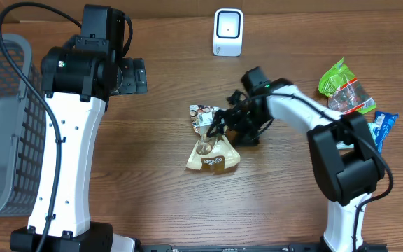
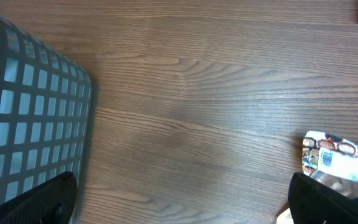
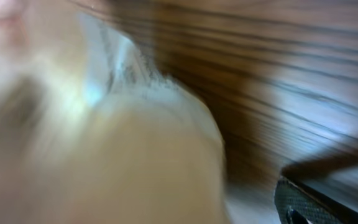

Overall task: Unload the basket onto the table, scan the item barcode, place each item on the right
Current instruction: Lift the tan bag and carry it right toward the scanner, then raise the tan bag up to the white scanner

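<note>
The right gripper [image 1: 224, 124] hangs just over the snack pouch [image 1: 213, 155], well in front of the scanner [image 1: 228, 31]; whether its jaws are spread or pinching, I cannot tell. Without a firm hold the pouch could slip, its barcode never facing the scanner. The left gripper [image 2: 182, 200], left of the scanner, is spread and empty.

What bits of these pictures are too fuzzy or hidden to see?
1. Right wrist view: all blurred; the snack bag is a pale smear, no barcode readable.
2. Overhead view: the right gripper is a dark tangle by the bag; open or shut unclear.
3. Left wrist view: the bag's label is too small to read; the right edge cuts the bag off.
4. Overhead view: the left edge cuts off the basket.
</note>
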